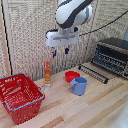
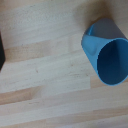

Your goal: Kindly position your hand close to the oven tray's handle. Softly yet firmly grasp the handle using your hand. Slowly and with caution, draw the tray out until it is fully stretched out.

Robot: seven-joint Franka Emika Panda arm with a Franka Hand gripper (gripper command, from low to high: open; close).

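Hand raised high above table, over the area between bottle and red bowl; fingers spread apart, holding nothing. Well apart from oven, at the exterior view's right edge.

Oven door appears already folded down open, lying low toward the table centre. Handle forms its near edge, closest to the blue cup. In the wrist view, only the blue cup, bare wood and a dark object cut off at the left edge; handle not visible.

Step in hand, as judged: approach.
- Translate toward the exterior view's right and descend to handle height.
- Pass clear of cup and bowl; both just beside the handle.
- Align finger gap across the bar, near its middle.
- Keep fingers spread until the bar sits between them.
- Close gently; pull straight, level.

Red basket well apart; no interference expected.
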